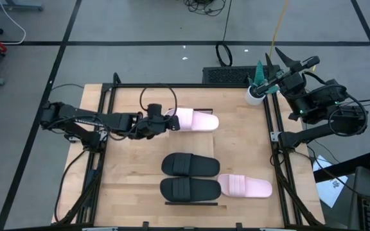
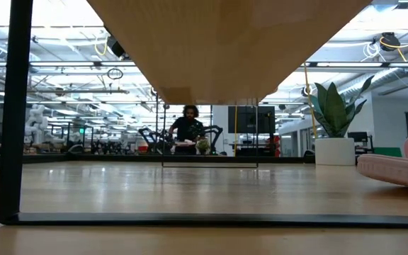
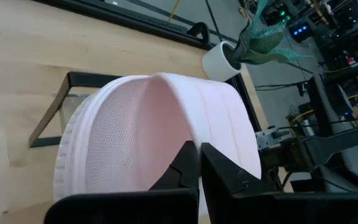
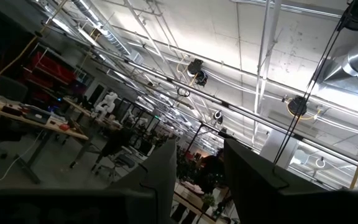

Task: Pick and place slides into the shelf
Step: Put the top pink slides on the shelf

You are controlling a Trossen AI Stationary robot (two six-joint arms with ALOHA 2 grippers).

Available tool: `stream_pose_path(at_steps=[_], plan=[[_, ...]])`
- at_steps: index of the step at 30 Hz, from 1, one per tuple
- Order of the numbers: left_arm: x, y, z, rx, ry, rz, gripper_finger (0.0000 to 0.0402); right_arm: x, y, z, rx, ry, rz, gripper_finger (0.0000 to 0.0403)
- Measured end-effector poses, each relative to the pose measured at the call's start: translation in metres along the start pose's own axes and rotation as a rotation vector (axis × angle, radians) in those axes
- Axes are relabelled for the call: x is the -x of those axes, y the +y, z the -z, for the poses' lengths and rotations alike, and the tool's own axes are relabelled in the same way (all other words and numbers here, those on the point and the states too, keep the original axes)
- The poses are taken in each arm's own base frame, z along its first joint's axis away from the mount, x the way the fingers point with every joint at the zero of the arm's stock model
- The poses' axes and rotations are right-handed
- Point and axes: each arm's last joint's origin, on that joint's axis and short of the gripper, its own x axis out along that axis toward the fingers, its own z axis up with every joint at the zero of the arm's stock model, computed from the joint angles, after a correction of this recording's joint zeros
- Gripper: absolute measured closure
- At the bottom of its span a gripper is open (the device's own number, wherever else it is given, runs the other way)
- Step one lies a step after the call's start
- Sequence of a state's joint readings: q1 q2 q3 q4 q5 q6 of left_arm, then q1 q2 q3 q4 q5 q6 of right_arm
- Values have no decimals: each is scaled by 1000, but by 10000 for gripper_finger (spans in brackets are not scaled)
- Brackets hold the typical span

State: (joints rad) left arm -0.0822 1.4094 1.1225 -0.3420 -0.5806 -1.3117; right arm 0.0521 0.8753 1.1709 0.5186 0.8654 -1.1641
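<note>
The plywood desk (image 1: 124, 192) fills the middle of the high view, edged by a dark frame. The left arm reaches across the desk from its left side, and the left jaws (image 1: 166, 120) are closed tight on the toe end of a light pink slide (image 1: 194, 120); in the left wrist view the dark fingers (image 3: 188, 165) meet over the slide's edge, with its textured footbed and wide strap rising just past them. The right arm is folded back beyond the desk's far right corner, well apart from all the slides, and the right jaws (image 1: 294, 62) stand open, pointing up at the ceiling in the right wrist view. Nearer the front edge than the left jaws, two black slides (image 1: 189, 177) lie side by side, touching or nearly so. A second light pink slide (image 1: 245, 187) lies just beside the front black one, on the side toward the right arm. A small potted plant in a white pot (image 1: 255, 93) stands at the far right corner, near the right jaws. In the low view a person (image 2: 188, 131) shows far off in the room behind.
</note>
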Motion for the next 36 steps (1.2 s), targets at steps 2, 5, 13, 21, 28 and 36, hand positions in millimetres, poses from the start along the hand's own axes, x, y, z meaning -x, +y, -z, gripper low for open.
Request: stream_pose_path(at_steps=[2,5,13,21,28,36], plan=[[1,0,2,9,9,4,401,0,0,0,0,-1,0,277],[2,-1,4,20,24,11,401,0,0,0,0,-1,-1,277],[3,-1,5,15,16,4,401,0,0,0,0,-2,-1,277],[3,1,6,17,24,-15,401,0,0,0,1,-2,-1,277],[3,3,6,10,28,-33,401,0,0,0,0,-2,-2,277],[-2,5,10,-8,33,-55,401,0,1,0,1,-2,-2,277]])
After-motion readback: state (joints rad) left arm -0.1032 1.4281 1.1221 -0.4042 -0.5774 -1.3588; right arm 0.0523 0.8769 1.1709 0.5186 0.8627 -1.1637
